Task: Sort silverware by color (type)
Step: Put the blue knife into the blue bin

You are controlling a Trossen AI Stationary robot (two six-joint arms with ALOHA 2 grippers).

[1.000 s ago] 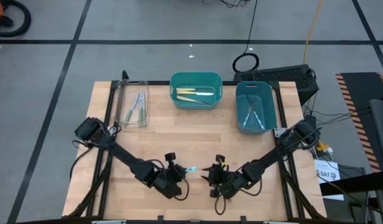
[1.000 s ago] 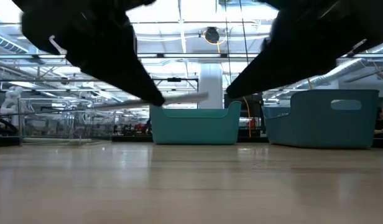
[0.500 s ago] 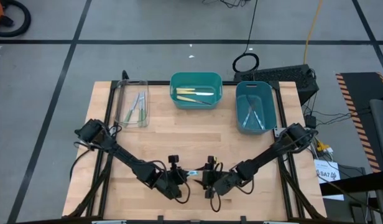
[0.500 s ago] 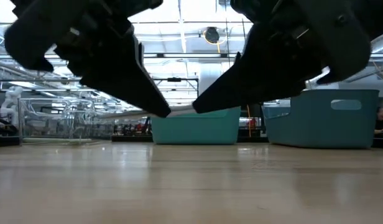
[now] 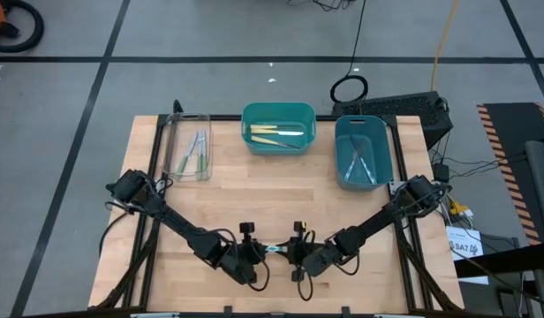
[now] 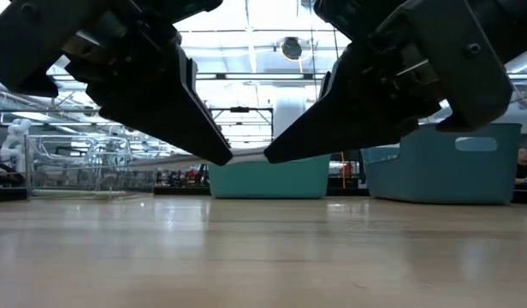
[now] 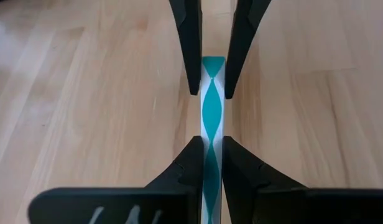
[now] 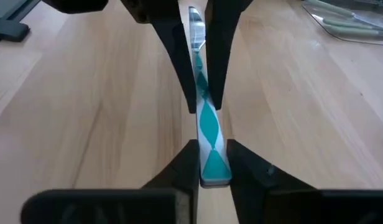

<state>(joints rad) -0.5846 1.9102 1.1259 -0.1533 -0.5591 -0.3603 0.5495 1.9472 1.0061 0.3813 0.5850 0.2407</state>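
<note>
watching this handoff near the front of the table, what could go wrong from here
1. Both grippers pinch one thin utensil in mid-air: the left gripper and the right gripper meet tip to tip, so any pull out of step could bend or twist it.
2. If the left lets go before the right grips firmly, the utensil may drop onto the table.
3. The blue bin sits far off, so a grip on the handle's end could slip.

Readable text: 'SA7' on the white tag.
White tag (image 5: 464,247) on the floor right of the worktop (image 5: 254,194): dark printed characters, reading 'SA7'.
Bins, tray, utensils: no lettering visible.
</note>
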